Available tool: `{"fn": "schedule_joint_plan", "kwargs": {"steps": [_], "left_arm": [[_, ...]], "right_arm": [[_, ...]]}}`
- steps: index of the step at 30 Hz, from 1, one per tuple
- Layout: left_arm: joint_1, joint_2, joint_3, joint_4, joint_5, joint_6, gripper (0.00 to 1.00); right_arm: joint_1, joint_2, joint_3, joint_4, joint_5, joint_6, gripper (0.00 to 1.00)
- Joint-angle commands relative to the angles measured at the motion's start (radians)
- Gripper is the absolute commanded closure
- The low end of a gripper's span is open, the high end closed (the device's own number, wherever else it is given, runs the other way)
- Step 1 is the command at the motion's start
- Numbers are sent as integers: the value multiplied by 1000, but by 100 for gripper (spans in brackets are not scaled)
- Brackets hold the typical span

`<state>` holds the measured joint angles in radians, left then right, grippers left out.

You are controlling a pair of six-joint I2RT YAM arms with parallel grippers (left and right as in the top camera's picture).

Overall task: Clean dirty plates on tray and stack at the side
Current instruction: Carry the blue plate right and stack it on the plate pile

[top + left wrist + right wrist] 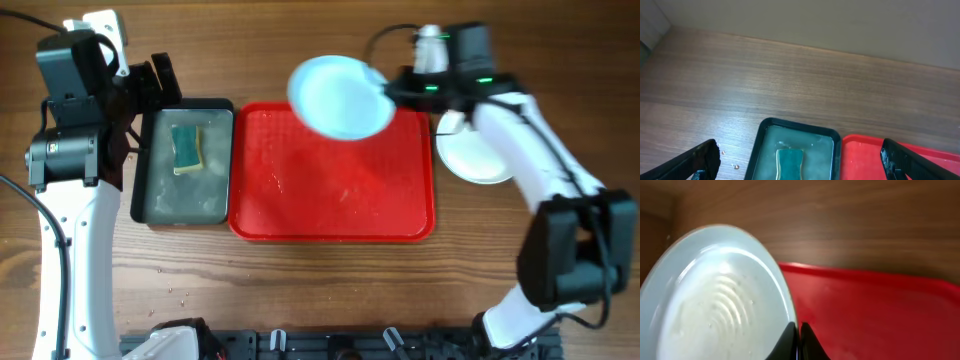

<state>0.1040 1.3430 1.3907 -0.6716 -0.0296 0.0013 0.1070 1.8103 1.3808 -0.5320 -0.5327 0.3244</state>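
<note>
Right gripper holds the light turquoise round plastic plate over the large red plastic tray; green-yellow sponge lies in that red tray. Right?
No: the green-yellow sponge lies in the smaller black rectangular tray beside the large red plastic tray, per the overhead view. The right gripper does hold the light turquoise round plastic plate over it.

I count two plates in view from here: one light turquoise plate (340,97) and one white plate (466,162). An arm covers part of the white one, so I cannot tell whether more lie under it. There are two trays, one red tray (330,205) and one black tray (190,205), one sponge (187,148), and two arms, the left arm (75,210) and the right arm (535,150).
</note>
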Motion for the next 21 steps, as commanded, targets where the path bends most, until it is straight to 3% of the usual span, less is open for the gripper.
{"fn": "schedule_joint_plan", "kwargs": {"steps": [1, 4, 7, 11, 17, 20, 21], "left_arm": [[6, 2, 1, 2, -6, -10, 0], [6, 2, 1, 2, -6, -10, 0], [6, 2, 1, 2, -6, -10, 0], [6, 2, 1, 2, -6, -10, 0], [6, 2, 1, 2, -6, -10, 0], [6, 2, 1, 2, -6, -10, 0], [6, 2, 1, 2, -6, -10, 0]], "right_arm": [[-198, -36, 0, -160, -56, -124, 96], [-386, -35, 0, -295, -13, -172, 96], [-507, -35, -4, -362, 148, -164, 96], [-554, -34, -59, -335, 312, -130, 96], [-552, -34, -87, -285, 330, -114, 95], [-552, -34, -87, -286, 329, -114, 66], [-552, -34, -87, -288, 324, -114, 49]]}}
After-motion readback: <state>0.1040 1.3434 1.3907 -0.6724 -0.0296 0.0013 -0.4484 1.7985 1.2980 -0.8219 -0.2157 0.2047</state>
